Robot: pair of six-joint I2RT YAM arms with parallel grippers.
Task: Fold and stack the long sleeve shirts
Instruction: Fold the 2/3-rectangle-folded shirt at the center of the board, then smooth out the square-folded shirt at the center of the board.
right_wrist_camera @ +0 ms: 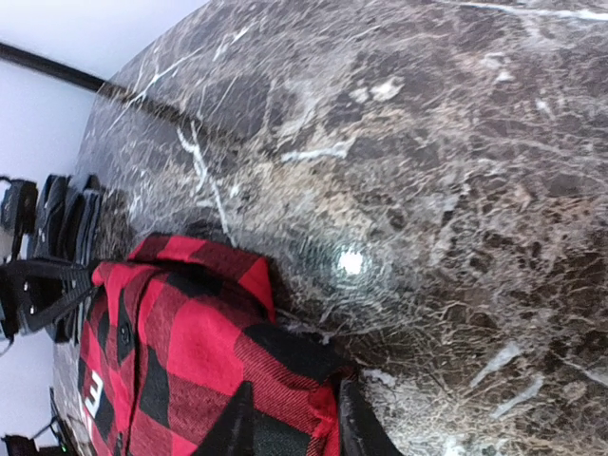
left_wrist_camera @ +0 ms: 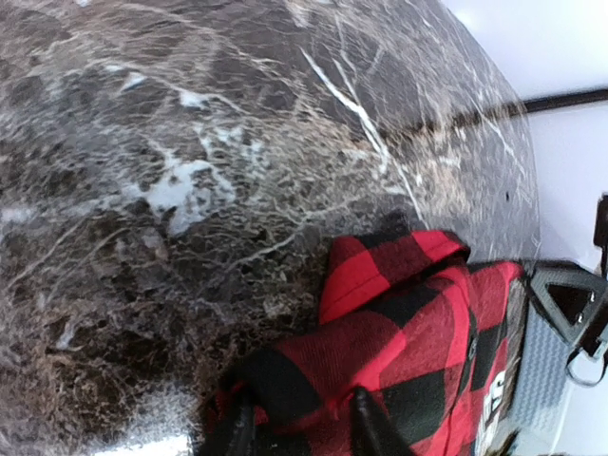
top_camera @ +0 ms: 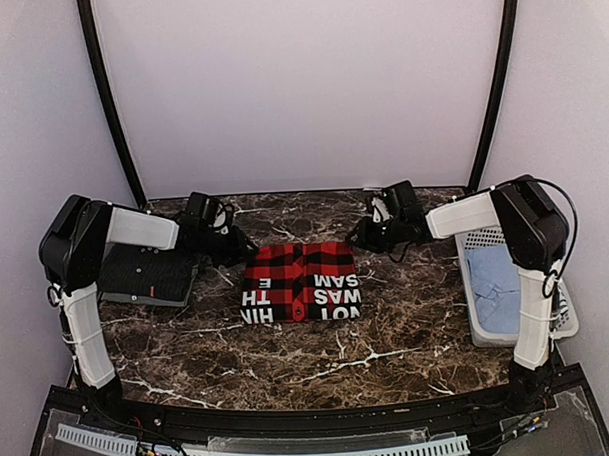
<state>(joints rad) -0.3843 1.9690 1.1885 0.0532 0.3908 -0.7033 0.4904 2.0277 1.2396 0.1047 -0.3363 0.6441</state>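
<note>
Top external: folded flannel shirt (top_camera: 302,281) at mid-table

Lies as a flat rectangle on the marble table (top_camera: 289,359), white lettering up. Meets left gripper (top_camera: 235,247) and right gripper (top_camera: 370,236) at its far corners, with check cloth between narrowly parted fingers; cannot tell whether pinched or loose. Sits between charcoal shirt (top_camera: 146,276), folded at left, and white basket (top_camera: 488,337) at right.

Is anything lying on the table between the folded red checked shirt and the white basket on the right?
Nothing. In the top view the marble table is bare between the red checked shirt and the basket, which stand apart.
</note>
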